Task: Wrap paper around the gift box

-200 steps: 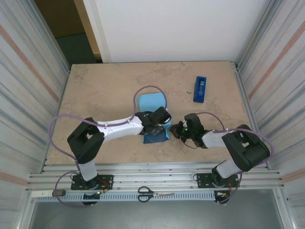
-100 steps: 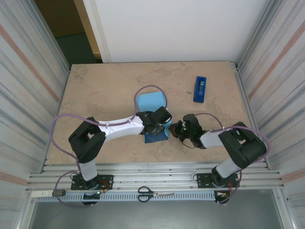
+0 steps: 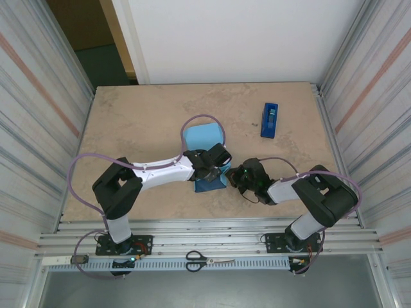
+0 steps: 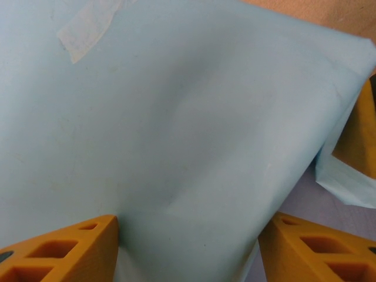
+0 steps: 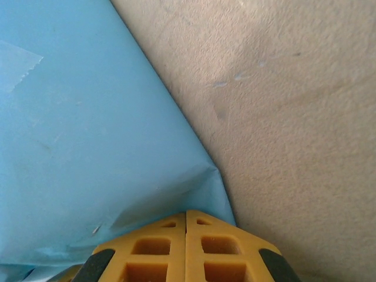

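One sheet of paper (image 3: 203, 138), sky-blue face out, is lying folded into a bundle around the middle of the table (image 3: 141, 122). Its long axis is running from far edge to near edge, with the near end leaning slightly right. One strip of tape (image 4: 88, 23) is sticking to it.

Two grippers are working that near end. The left gripper (image 4: 188, 226) is sitting with its fingers spread wide astride a hump of paper; whether it is squeezing, I cannot tell. The right gripper (image 5: 186, 216) is fully closed, its tips pinching the paper's edge.

One blue tape dispenser (image 3: 270, 120) is sitting towards the far right corner. One pair of scissors (image 3: 209, 260) is lying on the rail beyond the near edge.
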`<state>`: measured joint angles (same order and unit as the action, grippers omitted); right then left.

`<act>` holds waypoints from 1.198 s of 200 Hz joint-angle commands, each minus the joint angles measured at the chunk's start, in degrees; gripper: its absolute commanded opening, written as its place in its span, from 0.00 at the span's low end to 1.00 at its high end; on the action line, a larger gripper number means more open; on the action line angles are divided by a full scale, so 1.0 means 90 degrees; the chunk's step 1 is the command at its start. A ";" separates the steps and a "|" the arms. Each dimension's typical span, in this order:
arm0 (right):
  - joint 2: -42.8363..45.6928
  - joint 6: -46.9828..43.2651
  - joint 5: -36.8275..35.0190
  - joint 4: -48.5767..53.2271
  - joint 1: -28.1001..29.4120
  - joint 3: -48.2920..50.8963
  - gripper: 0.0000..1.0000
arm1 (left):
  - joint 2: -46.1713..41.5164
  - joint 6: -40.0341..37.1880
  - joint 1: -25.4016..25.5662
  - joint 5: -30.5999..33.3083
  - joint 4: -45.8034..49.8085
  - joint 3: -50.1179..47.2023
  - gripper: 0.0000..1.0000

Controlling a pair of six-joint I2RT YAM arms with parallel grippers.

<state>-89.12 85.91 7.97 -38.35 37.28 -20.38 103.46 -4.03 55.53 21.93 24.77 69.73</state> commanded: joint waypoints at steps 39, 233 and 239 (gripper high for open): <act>-0.0290 0.0786 -0.0703 -0.0453 0.0301 0.0107 0.00 | 0.0492 0.0109 -0.0045 -0.0694 0.0624 -0.0379 0.63; -0.0652 0.1730 -0.1665 0.0171 0.1110 -0.0091 0.00 | 0.0453 0.0175 -0.0043 -0.0748 0.0628 -0.0467 0.62; -0.0657 0.1751 -0.1666 0.0198 0.1145 -0.0073 0.00 | 0.0448 0.0177 -0.0042 -0.0734 0.0634 -0.0474 0.62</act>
<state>-94.65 99.02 -6.85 -44.03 45.50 -21.12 103.28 -4.03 55.53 21.93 24.12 69.25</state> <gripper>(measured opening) 0.062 0.625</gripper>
